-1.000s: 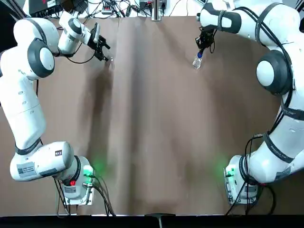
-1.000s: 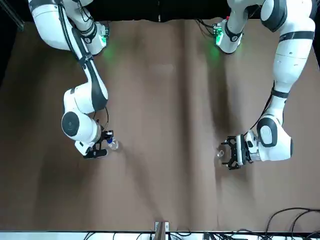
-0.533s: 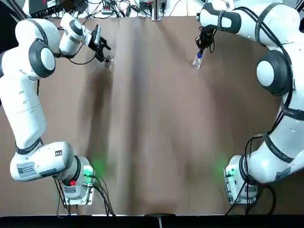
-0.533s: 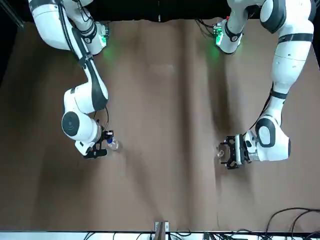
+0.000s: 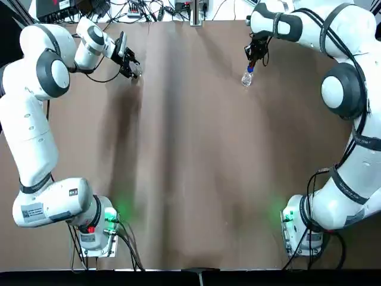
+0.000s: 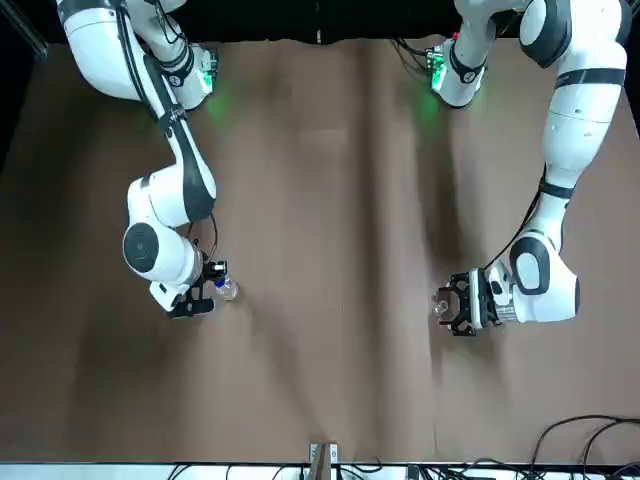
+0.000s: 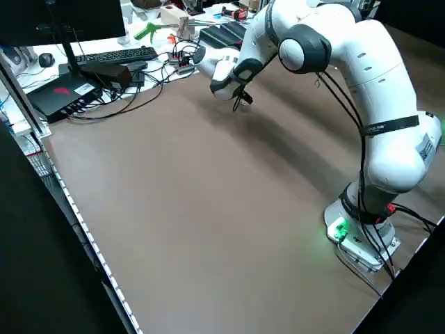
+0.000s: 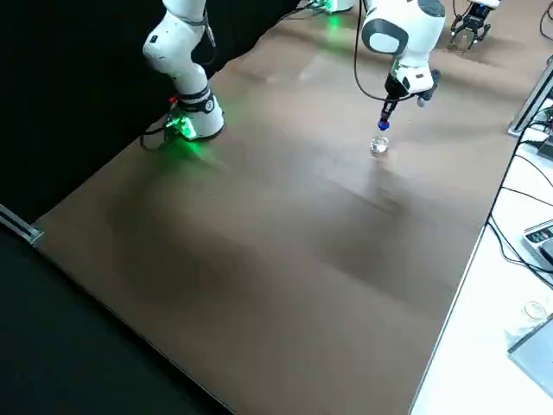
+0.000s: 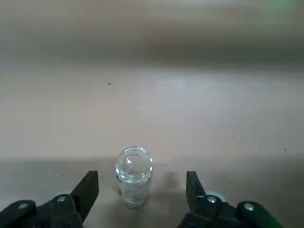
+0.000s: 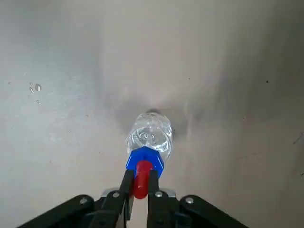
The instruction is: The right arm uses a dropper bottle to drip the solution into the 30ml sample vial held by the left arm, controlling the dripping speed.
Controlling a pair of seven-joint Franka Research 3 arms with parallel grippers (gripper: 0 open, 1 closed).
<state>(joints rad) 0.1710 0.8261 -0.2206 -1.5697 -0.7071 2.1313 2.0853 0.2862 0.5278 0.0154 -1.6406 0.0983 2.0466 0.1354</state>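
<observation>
we see the dropper bottle point(image 5: 247, 78) near the far edge of the brown-covered table point(image 5: 196, 149), right of its middle. the right gripper point(image 10: 141, 174) is clamped on its red dropper top point(image 10: 142, 183), both fingers pressed in against it, with the blue collar point(image 10: 145, 156) just below and the clear glass beyond. we cannot quite tell whether the bottle's base touches the table.

well apart from it, towards the far left corner, we find the sample vial point(image 9: 135, 178), mouth uncovered, in the space between the fingers of the left gripper point(image 9: 142, 178). those fingers stand apart, and in the left wrist view we see a gap on either side of the glass.

the right arm point(image 5: 351, 179) reaches in from the near right corner, the left arm point(image 5: 27, 134) from the near left. we notice a few droplets point(image 10: 37, 88) on the table near the bottle. past the far edge we see a tangle of black cables point(image 7: 139, 87), a keyboard point(image 7: 118, 56) and a monitor point(image 7: 69, 24).
</observation>
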